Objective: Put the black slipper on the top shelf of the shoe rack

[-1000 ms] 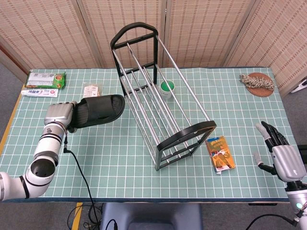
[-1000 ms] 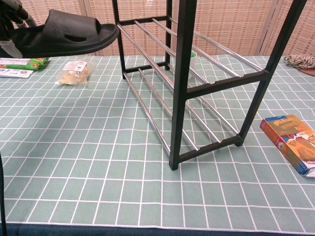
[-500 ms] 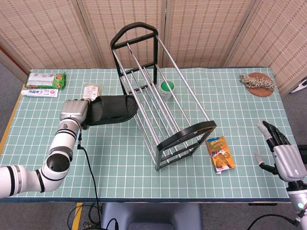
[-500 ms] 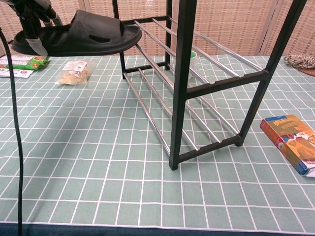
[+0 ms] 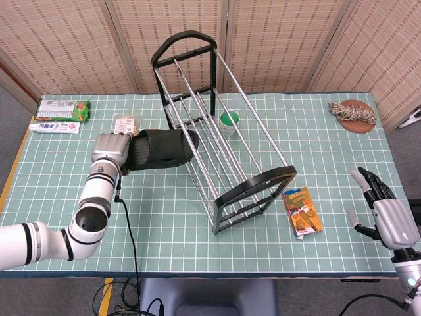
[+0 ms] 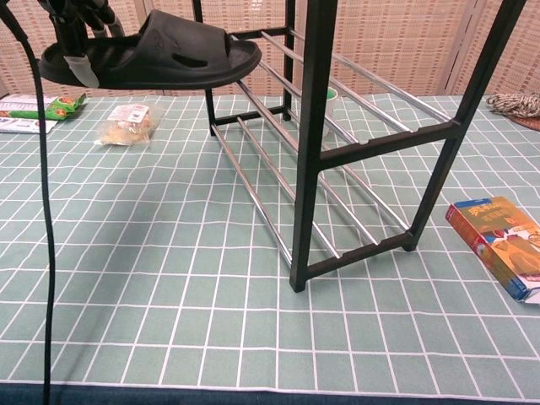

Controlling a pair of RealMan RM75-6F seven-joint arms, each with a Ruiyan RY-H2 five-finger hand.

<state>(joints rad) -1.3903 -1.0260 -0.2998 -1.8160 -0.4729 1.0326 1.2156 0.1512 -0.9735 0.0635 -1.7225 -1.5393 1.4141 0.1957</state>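
Now the left hand (image 5: 110, 146) is holding the black slipper (image 5: 161, 147) by its heel end, with its fingers wrapped around the back of it. The slipper is up in the air, flat, with its toe pointing at the shoe rack (image 5: 220, 141). A moment ago the slipper was just left of the shoe rack. Since then the arm has carried it a bit farther right, and the toe has come in under the silver bars of the top shelf (image 6: 278, 63). In the chest view the toe looks like it is just touching or just over the first bar of the shelf below, but I cannot tell which.

So the job is not close to done, I think. The slipper is not lying on the shelf yet. It likely needs to come back out, go up over the top shelf and then be let go.

The right hand (image 5: 385, 207) is raised at the right side of the bench, holding nothing, with its fingers a little apart.
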